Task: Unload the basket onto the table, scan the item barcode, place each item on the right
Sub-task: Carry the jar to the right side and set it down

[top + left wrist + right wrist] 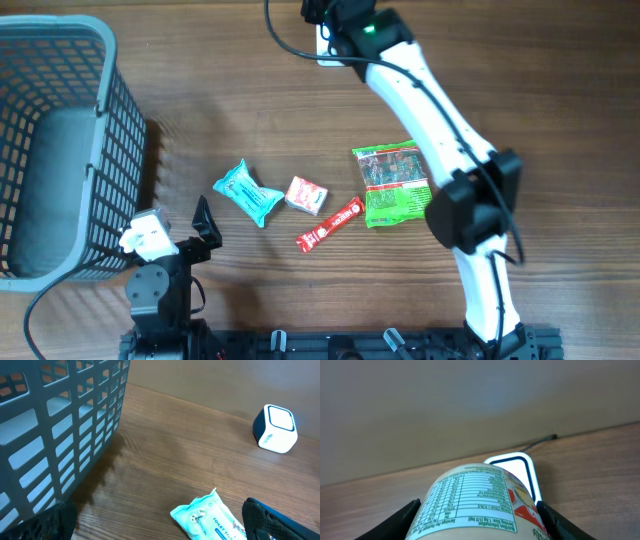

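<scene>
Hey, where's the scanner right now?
The scanner sits near the middle of the table's far edge in the overhead view, mostly hidden under the right end effector, which holds a labelled container directly in front of it.

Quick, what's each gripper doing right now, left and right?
Left gripper: open, holding nothing.
Right gripper: closed on a labelled cylindrical container.

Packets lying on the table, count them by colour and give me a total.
Teal: 1, tissue pack
Red: 2, box and stick
Green: 1, bag
Total: 4
</scene>
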`<state>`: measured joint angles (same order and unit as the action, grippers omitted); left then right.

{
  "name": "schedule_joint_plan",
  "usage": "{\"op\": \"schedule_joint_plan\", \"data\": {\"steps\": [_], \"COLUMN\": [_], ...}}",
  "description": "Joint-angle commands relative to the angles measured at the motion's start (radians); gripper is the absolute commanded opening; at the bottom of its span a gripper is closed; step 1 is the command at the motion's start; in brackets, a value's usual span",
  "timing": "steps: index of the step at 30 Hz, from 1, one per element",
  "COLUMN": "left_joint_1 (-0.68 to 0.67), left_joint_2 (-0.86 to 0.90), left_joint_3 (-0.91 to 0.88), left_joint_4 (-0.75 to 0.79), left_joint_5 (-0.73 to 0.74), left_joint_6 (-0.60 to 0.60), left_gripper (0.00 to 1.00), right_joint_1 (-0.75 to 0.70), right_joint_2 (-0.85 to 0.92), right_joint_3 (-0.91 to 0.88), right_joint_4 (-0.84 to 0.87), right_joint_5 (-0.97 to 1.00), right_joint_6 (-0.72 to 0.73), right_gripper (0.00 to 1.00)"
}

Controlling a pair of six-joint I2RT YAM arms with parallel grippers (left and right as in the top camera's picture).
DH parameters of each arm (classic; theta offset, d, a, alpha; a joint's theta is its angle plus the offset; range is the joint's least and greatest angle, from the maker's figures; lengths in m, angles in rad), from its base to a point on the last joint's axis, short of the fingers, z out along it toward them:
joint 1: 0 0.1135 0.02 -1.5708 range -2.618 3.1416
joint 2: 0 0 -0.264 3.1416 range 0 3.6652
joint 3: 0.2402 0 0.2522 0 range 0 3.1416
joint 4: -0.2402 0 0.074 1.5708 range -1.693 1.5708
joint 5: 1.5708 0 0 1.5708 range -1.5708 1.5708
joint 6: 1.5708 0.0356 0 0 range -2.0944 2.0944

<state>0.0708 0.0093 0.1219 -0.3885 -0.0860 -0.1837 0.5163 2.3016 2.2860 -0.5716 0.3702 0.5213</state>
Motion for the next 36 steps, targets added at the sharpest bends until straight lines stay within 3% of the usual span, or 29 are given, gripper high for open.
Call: {"op": "schedule_joint_plan", "data": {"steps": [1, 5, 9, 15, 17, 20, 24, 28, 32, 36], "left_joint_1": [0.004, 0.004, 0.004, 0.004, 0.004, 0.004, 0.004, 0.004, 0.004, 0.004], "left_joint_2": [-0.003, -0.003, -0.003, -0.003, -0.003, -0.003, -0.003, -0.003, -0.003, -0.003], "left_joint_3": [-0.006, -0.006, -0.006, -0.006, -0.006, -0.006, -0.006, -0.006, -0.006, -0.006], "left_joint_4": [0.003, 0.003, 0.003, 0.003, 0.003, 0.003, 0.003, 0.003, 0.003, 0.003], "left_joint_5": [-0.016, -0.016, -0.016, -0.016, -0.016, -0.016, -0.016, -0.016, -0.016, -0.016], "left_joint_6": [0.019, 0.019, 0.019, 0.019, 0.019, 0.019, 0.019, 0.019, 0.019, 0.019], "left_gripper": [1.0, 1.0, 1.0, 1.0, 1.0, 1.0, 1.0, 1.0, 1.0, 1.0], "right_joint_1": [-0.006, -0.006, -0.011, -0.04, -0.04, -0.041, -0.066, -0.169, -0.362, -0.581], "right_joint_2": [0.132, 0.252, 0.293, 0.291, 0.276, 0.22, 0.137, 0.123, 0.124, 0.128], "right_joint_3": [-0.003, -0.003, -0.003, -0.003, -0.003, -0.003, -0.003, -0.003, -0.003, -0.003], "right_joint_4": [0.17, 0.455, 0.619, 0.621, 0.598, 0.554, 0.447, 0.32, -0.016, -0.278], "right_joint_5": [0.121, 0.14, 0.14, 0.14, 0.15, 0.27, 0.51, 0.726, 0.71, 0.494], "right_joint_6": [-0.098, -0.273, -0.312, -0.374, -0.42, -0.521, -0.76, -0.893, -0.734, -0.529], "right_gripper": [0.48, 0.48, 0.52, 0.49, 0.56, 0.58, 0.58, 0.52, 0.54, 0.55]}}
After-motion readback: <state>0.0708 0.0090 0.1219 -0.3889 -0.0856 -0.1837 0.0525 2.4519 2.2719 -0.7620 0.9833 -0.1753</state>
